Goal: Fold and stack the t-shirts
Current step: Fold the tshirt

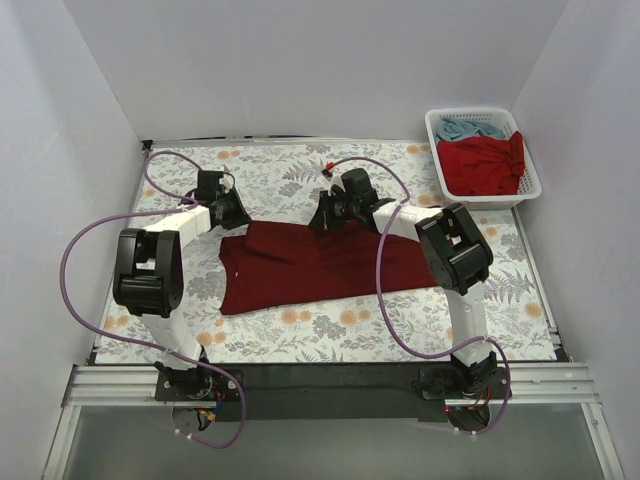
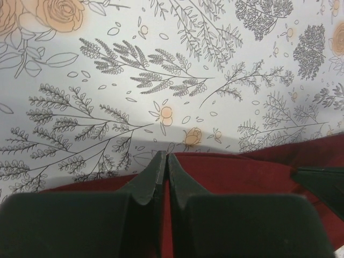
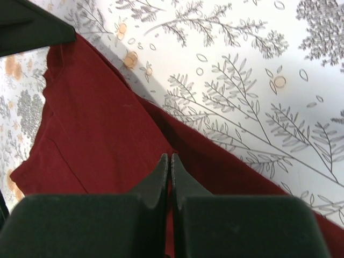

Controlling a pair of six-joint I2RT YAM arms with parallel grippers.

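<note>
A large dark maroon t-shirt (image 1: pixel 310 265) lies spread across the middle of the floral table cloth. My left gripper (image 1: pixel 238 215) sits at the shirt's far left edge. Its fingers are shut, the tips meet at the cloth's hem (image 2: pixel 164 156), and maroon cloth (image 2: pixel 242 177) shows between them. My right gripper (image 1: pixel 322 220) is at the far edge near the middle, also shut, its tips (image 3: pixel 170 157) pinching a fold of the maroon shirt (image 3: pixel 97 134). A brighter red t-shirt (image 1: pixel 485 165) and a light blue t-shirt (image 1: pixel 470 128) lie bunched in the basket.
A white lattice basket (image 1: pixel 530 185) stands at the back right corner of the table. White walls enclose the table on three sides. Purple cables loop from both arms over the table cloth (image 1: pixel 300 170). The other gripper shows as a dark shape (image 3: pixel 32 27) in the right wrist view.
</note>
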